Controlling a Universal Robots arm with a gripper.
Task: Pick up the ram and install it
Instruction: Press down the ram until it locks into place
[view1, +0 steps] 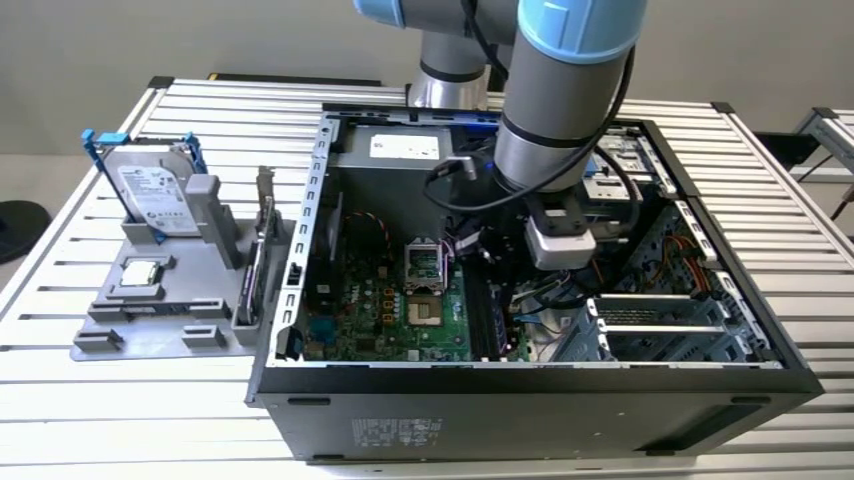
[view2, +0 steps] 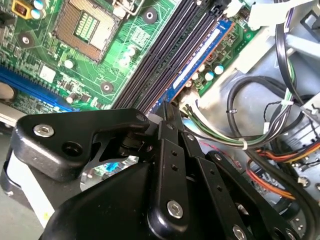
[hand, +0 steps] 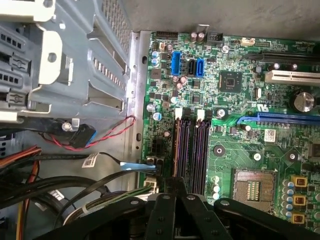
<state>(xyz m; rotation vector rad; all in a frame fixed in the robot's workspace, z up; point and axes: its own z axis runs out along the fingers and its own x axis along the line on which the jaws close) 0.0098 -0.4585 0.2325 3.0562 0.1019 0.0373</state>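
Gripper (view2: 169, 112) inside open computer case (view1: 400, 385), fingers (view2: 175, 120) pinched on ram (view2: 200, 60) seated edge-on in outermost motherboard slot beside empty slots (hand: 192, 150).

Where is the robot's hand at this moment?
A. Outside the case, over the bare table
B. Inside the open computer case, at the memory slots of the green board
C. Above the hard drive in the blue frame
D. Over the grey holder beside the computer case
B. In the second wrist view the hand sits at the end of the long dark memory slots on the green board; in the exterior view the arm reaches down into the open computer case.
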